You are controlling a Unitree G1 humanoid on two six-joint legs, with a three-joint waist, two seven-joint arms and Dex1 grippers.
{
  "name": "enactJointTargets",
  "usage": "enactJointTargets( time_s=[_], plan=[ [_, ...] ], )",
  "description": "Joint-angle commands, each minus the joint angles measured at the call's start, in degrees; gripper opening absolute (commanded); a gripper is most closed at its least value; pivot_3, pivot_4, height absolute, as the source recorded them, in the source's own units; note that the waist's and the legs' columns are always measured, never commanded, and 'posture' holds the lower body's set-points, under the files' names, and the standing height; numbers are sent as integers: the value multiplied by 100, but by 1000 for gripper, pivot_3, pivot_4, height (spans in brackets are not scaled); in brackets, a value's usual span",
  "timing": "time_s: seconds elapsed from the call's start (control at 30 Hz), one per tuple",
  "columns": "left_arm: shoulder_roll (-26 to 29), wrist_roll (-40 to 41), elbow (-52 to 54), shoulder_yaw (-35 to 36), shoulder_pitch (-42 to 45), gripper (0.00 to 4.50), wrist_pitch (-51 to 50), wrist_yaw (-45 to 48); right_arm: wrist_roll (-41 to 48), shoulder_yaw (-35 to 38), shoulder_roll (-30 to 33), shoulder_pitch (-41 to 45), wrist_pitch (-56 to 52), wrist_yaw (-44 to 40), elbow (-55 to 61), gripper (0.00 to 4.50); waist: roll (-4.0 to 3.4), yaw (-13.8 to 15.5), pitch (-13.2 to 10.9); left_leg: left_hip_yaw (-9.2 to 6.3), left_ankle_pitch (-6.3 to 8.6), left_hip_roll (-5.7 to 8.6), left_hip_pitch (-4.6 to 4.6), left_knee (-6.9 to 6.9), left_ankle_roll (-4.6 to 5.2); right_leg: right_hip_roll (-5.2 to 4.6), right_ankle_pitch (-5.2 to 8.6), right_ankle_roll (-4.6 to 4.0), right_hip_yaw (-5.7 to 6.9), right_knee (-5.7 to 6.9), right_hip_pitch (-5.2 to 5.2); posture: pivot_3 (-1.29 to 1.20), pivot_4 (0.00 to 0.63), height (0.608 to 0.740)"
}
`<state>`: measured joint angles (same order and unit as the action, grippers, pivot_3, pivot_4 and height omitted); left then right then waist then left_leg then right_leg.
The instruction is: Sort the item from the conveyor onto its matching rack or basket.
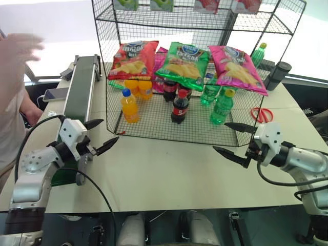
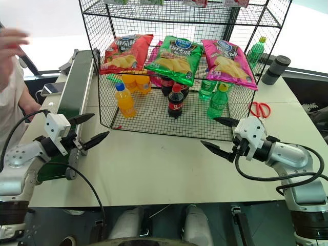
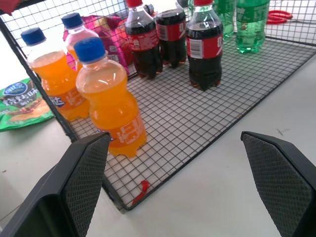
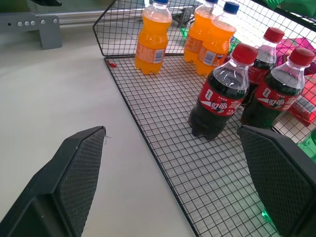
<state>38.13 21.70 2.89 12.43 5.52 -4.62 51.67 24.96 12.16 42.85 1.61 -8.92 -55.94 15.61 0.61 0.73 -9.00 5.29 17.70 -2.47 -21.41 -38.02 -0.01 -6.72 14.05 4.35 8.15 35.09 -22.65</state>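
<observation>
1. The left gripper [image 1: 100, 135] hovers above the table [image 1: 169, 169] with its two black fingers spread wide and nothing between them. It is just beside the near end of the conveyor [image 1: 81, 89].
2. The right gripper [image 1: 233, 140] also stands wide open and empty, in front of the right corner of the rack [image 1: 169, 130].
3. Both grippers point inward, toward each other and toward the bottle tier.
4. The pink chip bag [image 1: 237, 66] already lies on the sloped middle tier, at its right end, beside the green bag [image 1: 183, 64] and the red bag [image 1: 132, 57]. Its long axis runs down the slope, toward the robot.
5. From the grippers the bag is up and behind the front edge of the rack. The right gripper is clearly nearer to it; the left one is well apart.
6. I see no item on the visible part of the belt. A person's hand [image 1: 18, 51] is raised near its far end, so I judge that the arms wait for an item.
</observation>
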Motion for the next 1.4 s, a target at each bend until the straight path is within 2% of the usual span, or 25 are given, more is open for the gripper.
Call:
enactJointTargets(
  time_s=[0.03, 1.4],
  plan=[
    [30, -8, 112, 53, 86, 4500, 97, -22, -2, 89, -17, 78, 142, 41, 37, 4449, 0, 0, 0, 0, 0, 0, 0, 0, 0, 0, 0, 0, 0, 0, 0, 0, 150, 740],
    [-8, -21, 138, -25, -50, 4500, 130, -7, -42, 36, -58, 222, 200, 88, -59, 4449, 0, -3, 0, 1, -1, 0, 1, 0, -1, 1, 0, 0, 0, 2, 0, 0, 150, 740]
  ],
)
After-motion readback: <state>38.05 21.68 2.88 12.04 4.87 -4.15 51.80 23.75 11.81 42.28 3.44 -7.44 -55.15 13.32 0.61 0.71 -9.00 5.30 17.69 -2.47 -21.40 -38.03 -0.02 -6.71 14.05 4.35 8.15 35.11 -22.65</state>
